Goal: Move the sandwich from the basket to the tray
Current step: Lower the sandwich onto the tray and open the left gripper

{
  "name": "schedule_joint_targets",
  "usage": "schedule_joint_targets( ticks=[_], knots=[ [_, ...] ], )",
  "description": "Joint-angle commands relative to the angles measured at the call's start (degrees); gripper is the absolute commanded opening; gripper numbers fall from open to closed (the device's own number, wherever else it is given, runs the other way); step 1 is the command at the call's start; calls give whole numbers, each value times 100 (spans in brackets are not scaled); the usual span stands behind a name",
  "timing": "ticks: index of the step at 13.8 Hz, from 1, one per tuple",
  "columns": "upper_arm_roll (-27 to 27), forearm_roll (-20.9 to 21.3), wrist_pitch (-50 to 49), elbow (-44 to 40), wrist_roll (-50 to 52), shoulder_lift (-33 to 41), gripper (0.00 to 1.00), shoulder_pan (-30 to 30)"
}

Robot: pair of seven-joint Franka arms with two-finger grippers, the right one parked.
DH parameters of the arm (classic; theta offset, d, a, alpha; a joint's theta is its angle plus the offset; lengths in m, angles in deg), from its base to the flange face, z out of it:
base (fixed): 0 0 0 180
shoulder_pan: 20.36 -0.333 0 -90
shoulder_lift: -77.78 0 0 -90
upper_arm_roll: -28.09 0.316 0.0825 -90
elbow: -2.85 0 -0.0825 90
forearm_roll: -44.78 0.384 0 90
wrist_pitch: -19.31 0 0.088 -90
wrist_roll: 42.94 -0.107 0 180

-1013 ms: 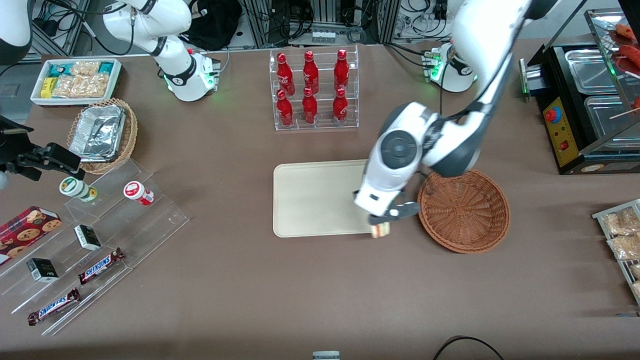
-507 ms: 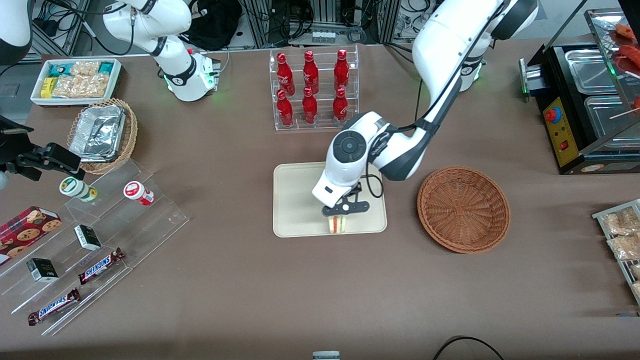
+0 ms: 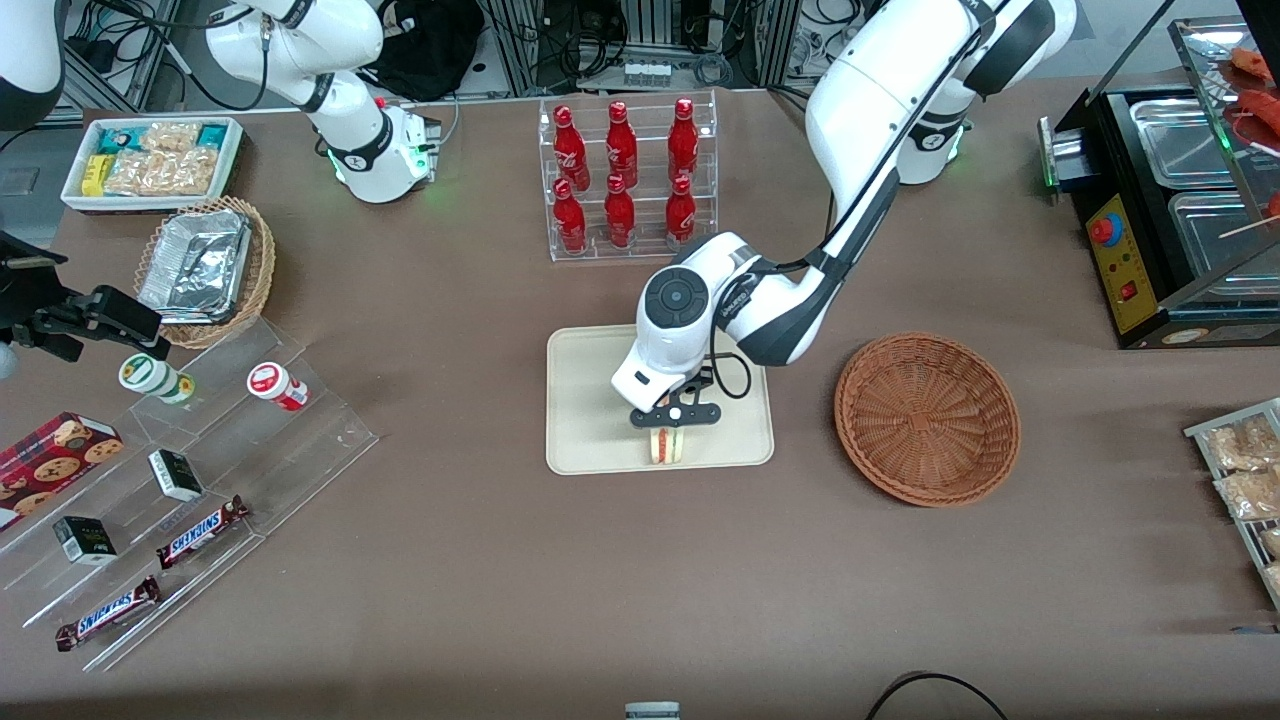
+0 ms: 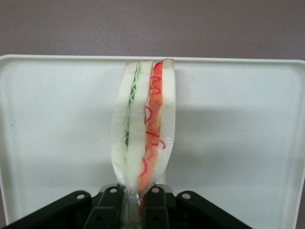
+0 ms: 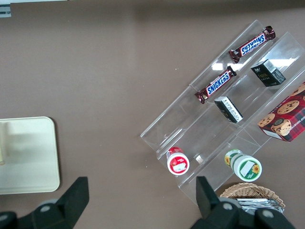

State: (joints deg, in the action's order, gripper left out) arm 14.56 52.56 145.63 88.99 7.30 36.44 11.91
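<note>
Brown table (image 3: pixel 500 580), Snickers bars (image 3: pixel 200 530), claw (image 3: pixel 672 428) gripping sandwich (image 3: pixel 668 446) over tray (image 3: pixel 590 400)

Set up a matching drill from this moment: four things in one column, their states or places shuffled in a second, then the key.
Things
1. sandwich
2. basket
3. tray
4. hand

States or places
A. woven and holding nothing
B. shut on a wrapped wedge, above the tray
C. flat on the table, between the bottle rack and the front camera
D. pinched at one end, over the tray's edge nearest the front camera

Pairs: 1-D, 2-A, 3-C, 4-B
</note>
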Motion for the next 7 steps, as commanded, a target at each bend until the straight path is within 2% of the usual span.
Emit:
schedule_joint_targets(
  ticks=[1, 7],
  knots=[
    [53, 102, -81, -107, -5, -58, 12, 156],
    [53, 93, -451, -98, 39, -85, 13, 350]
  ],
)
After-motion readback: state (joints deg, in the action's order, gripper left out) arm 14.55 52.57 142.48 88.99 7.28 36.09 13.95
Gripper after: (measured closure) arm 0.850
